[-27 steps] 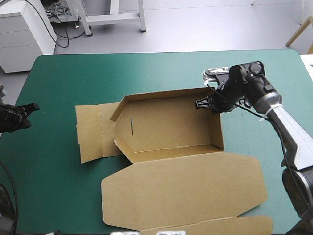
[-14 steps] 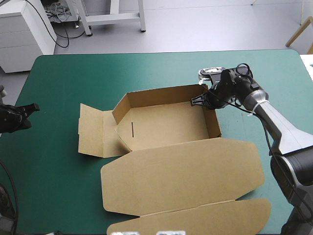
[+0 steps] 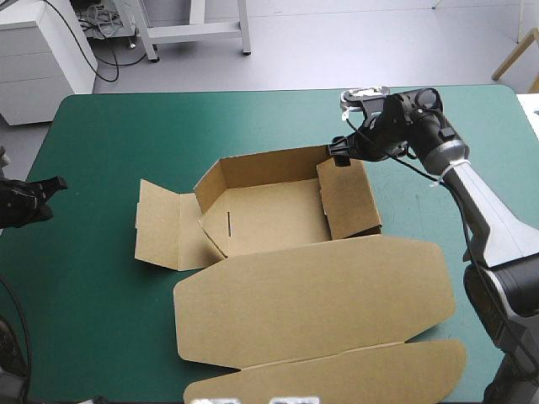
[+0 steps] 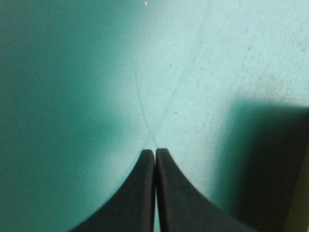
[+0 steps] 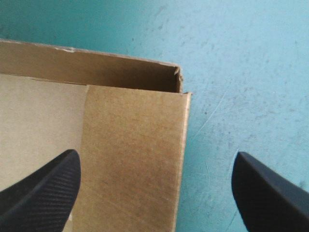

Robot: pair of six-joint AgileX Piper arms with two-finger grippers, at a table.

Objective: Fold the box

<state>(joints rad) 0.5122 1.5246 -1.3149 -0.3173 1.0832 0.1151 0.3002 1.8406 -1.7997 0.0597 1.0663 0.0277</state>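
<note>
The right end effector [image 3: 340,155] is wide open above the far right corner of the box [image 3: 269,215]. The box is an open tray in the desk [image 3: 101,320] middle, lid flat. The left end effector [image 4: 155,151], fingers pressed together, is well apart.

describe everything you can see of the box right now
The box is one cut sheet of brown board, half formed: an open tray with the far wall upright, angled walls at its left end and the right end panel leaning inward. A slot is cut in its floor. A left flap and the large lid, with its tuck flap, lie on the teal-green cover. The open right gripper straddles its far right corner; contact cannot be told.
</note>
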